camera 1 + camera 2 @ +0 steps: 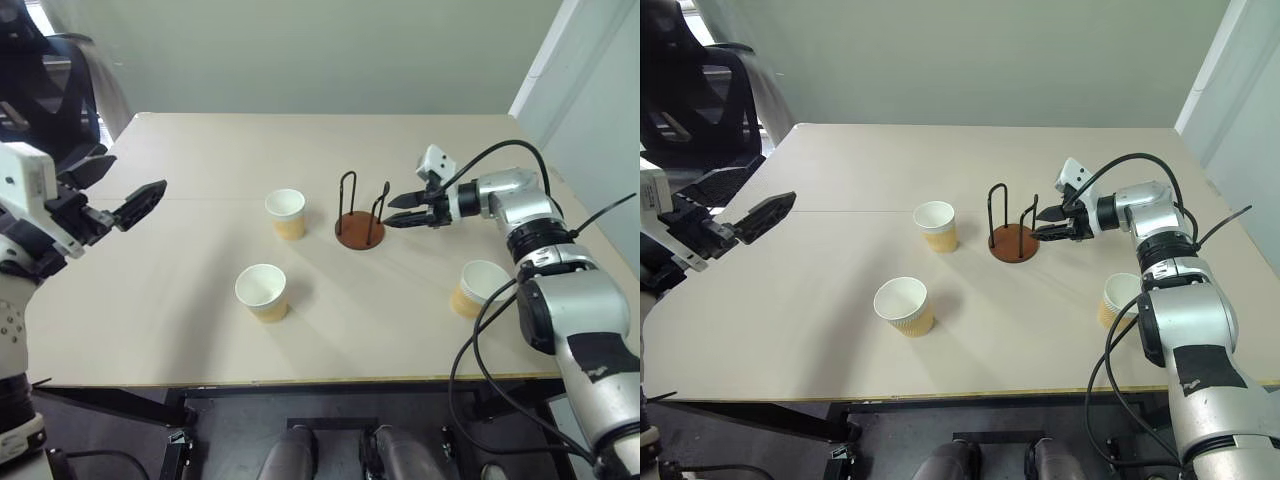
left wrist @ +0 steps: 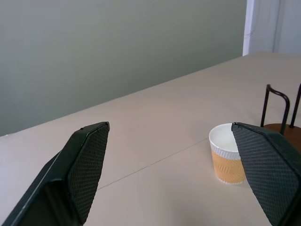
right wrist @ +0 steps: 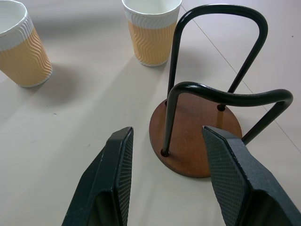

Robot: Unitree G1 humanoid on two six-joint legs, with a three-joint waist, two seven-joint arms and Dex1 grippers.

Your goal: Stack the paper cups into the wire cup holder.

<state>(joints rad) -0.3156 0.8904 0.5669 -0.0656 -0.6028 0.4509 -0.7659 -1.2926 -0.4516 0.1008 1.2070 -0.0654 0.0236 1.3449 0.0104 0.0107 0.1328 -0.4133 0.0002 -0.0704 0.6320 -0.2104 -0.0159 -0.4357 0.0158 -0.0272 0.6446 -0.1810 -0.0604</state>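
Reaching toward the wire cup holder (image 1: 360, 222), the right pincer (image 1: 398, 210) hangs just beside it with its jaws parted and nothing between them; in the right wrist view the black fingers (image 3: 113, 179) sit low and close to the reddish-brown disc, apart from the wire loops. The holder stands upright and empty on the table (image 1: 200, 330), and serves as the landmark for everything else.

All three paper cups stand upright, mouths up. One cup (image 1: 286, 213) sits just to the holder's left; a second cup (image 1: 262, 291) lies nearer the robot and further left of the holder; a third cup (image 1: 478, 288) stands nearer the robot on the holder's right, below the right forearm. The left pincer (image 1: 140, 203) hovers well to the left of the holder, above the table, jaws spread wide and empty.

No cup is in the holder yet, so the task looks to be at its start. The right pincer seems placed either to steady the holder or to shift it; doing that well means closing on one wire loop low down, near the disc, so the light stand does not tip or skid. For the first cup, a gentle pinch across the rim wall should avoid crushing the paper, and it should descend straight between the loops.
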